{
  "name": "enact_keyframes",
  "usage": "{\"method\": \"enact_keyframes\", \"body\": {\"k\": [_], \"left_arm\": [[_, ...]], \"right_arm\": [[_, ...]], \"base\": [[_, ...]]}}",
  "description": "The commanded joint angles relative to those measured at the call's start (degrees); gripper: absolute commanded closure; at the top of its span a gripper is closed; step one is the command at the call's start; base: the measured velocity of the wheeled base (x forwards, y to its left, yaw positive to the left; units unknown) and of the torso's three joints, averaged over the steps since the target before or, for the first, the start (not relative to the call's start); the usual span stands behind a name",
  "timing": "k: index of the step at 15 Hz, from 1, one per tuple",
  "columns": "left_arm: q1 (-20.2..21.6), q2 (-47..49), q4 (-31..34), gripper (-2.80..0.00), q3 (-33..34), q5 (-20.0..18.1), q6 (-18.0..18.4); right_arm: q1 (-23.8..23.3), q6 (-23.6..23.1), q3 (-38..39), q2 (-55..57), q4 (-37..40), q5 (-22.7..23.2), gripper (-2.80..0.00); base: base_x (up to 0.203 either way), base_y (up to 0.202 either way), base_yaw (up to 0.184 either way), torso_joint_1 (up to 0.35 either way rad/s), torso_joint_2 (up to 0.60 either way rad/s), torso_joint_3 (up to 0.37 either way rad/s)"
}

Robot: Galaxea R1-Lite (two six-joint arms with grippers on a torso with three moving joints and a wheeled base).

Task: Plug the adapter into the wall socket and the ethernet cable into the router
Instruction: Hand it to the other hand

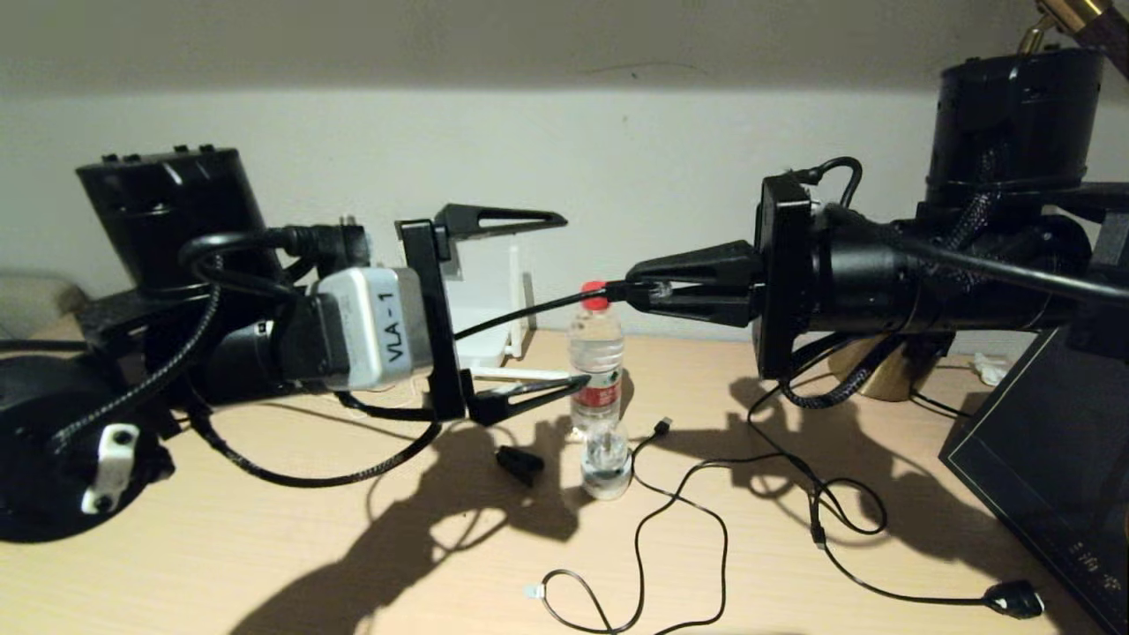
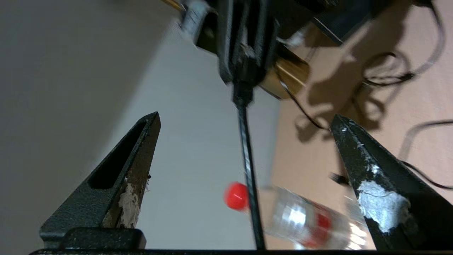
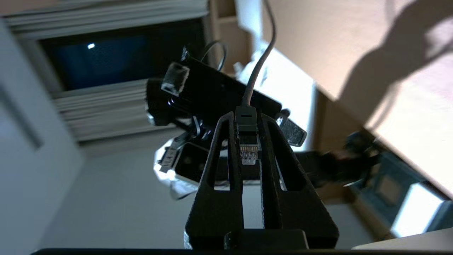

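The desk (image 1: 265,547) carries the router (image 1: 494,326) at the wall, partly hidden behind the left gripper (image 1: 564,300), whose fingers stand wide apart in the air. The right gripper (image 1: 639,287) faces it, pinched on the ethernet cable (image 1: 520,316) at its clear connector (image 3: 247,154). A bottle (image 1: 598,370) stands between them.

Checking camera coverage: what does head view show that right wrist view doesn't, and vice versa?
Head only: the clear plastic water bottle with red cap, the flat white router with stick antennas behind the wide-open left claw, and the loose thin black cables on the wooden table.
Right wrist only: the connector's metal contacts.
Both: the right claw shut on the black ethernet cable's clear connector.
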Motion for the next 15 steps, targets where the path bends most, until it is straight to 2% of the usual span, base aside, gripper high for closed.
{"method": "enact_keyframes", "body": {"k": [1,4,8,10,11,15], "left_arm": [[-0.1,1.58,-1.51,-2.8,-3.68,-1.94,0.36],[-0.99,3.28,-3.33,-2.8,-5.15,-3.0,0.36],[-0.99,4.3,-3.25,-2.8,-5.93,-3.0,-0.47],[-1.02,5.35,-3.27,-2.8,-8.93,-2.99,-0.6],[-1.07,6.02,-3.33,-2.8,-9.5,-2.92,-0.61],[-0.98,6.34,-3.36,-2.8,-9.71,-2.91,-0.7]], "right_arm": [[-0.49,2.64,-3.29,1.82,-0.14,2.1,0.0],[-0.58,5.27,-7.37,5.1,-0.15,3.18,0.0],[-2.34,7.93,-7.31,5.18,-0.06,4.3,0.0],[-4.68,9.06,-7.25,4.54,-0.09,8.67,0.0],[-4.85,9.71,-7.14,4.5,-0.15,9.37,0.0],[-4.82,10.31,-6.88,4.42,-0.32,9.69,0.0]], "base": [[0.0,0.0,0.0,0.0,0.0,0.0],[0.0,0.0,0.0,0.0,0.0,0.0],[0.0,0.0,0.0,0.0,0.0,0.0],[0.0,0.0,0.0,0.0,0.0,0.0],[0.0,0.0,0.0,0.0,0.0,0.0],[0.0,0.0,0.0,0.0,0.0,0.0]]}}
